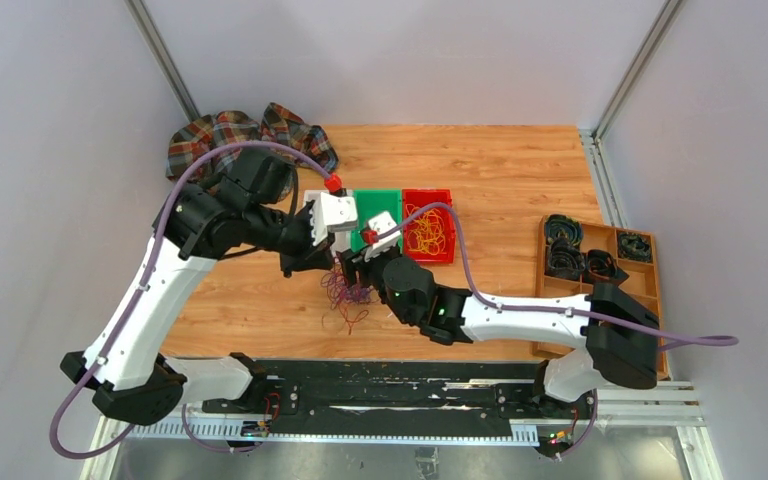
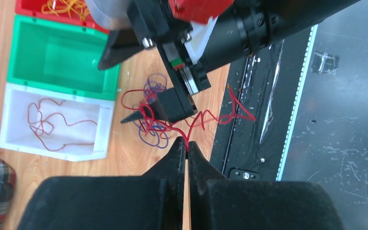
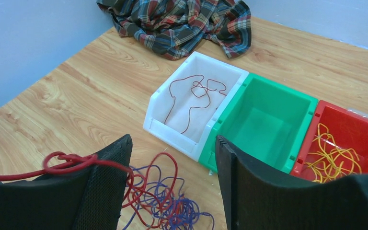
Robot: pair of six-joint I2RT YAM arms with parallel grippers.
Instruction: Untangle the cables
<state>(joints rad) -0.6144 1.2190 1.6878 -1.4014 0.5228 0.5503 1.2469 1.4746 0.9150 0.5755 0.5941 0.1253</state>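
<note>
Cables (image 1: 348, 298) lie in a red and purple tangle on the wooden table (image 1: 500, 170), just in front of a row of three bins: white bin (image 3: 172, 134), green bin (image 3: 282, 87), red bin (image 3: 312, 139). One dark red cable (image 3: 191, 96) rests in the white bin, and yellow cables (image 3: 335, 158) fill the red one. The right gripper (image 3: 172, 141) stands open over the tangle, a red loop (image 3: 72, 163) draped on one finger. The left gripper (image 2: 187, 143) is pinched closed on a red strand (image 2: 191, 132) rising from the heap.
</note>
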